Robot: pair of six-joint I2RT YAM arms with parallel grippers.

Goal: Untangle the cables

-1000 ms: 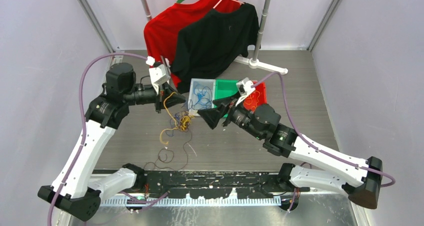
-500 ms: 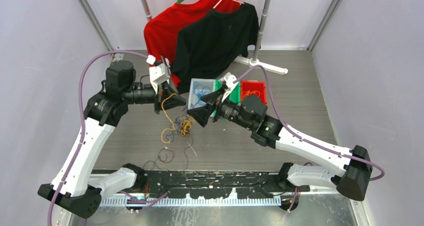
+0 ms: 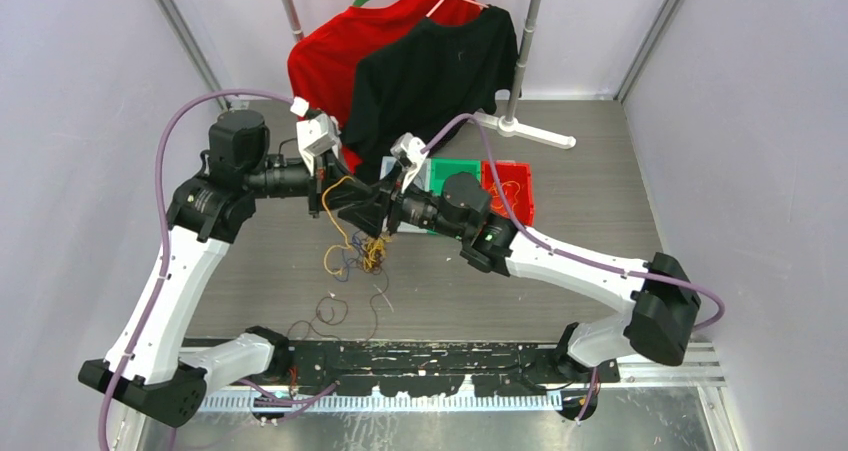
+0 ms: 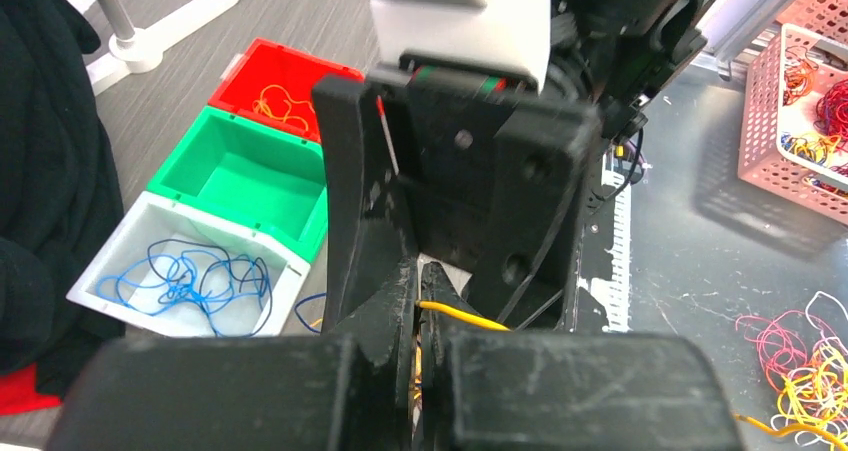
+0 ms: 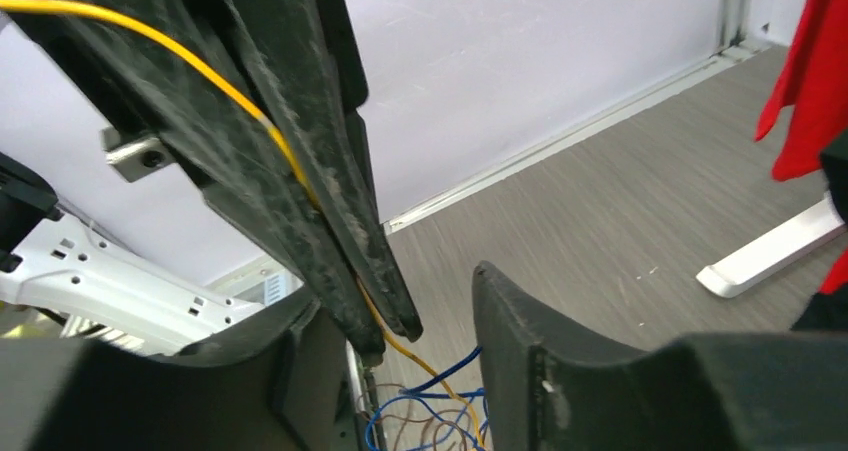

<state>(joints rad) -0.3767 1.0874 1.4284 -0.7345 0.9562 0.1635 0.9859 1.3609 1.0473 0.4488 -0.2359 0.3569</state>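
My left gripper (image 3: 360, 204) is shut on a yellow-orange cable (image 4: 470, 317) and holds it above the table. From it hangs a tangle of yellow-orange, blue and brown cables (image 3: 363, 251), whose lower end rests on the grey table. My right gripper (image 3: 376, 211) is open, its jaws either side of the left gripper's shut fingertips (image 5: 385, 326). In the right wrist view the yellow cable (image 5: 150, 36) runs down between those fingertips to blue and brown strands (image 5: 430, 416). A dark brown cable (image 3: 335, 313) lies loose nearer the front edge.
A white bin (image 4: 120, 246) holds blue cables, beside a green bin (image 3: 455, 173) and a red bin (image 3: 512, 186) holding orange ones. A red shirt (image 3: 325, 56) and a black shirt (image 3: 430, 71) hang on a rack with a white foot (image 3: 528, 131). A pink basket (image 4: 760, 111) of cables shows in the left wrist view.
My right arm has swung left across the bins until its open jaws sit around the left gripper's tips. The left gripper has stayed almost still with the yellow cable.
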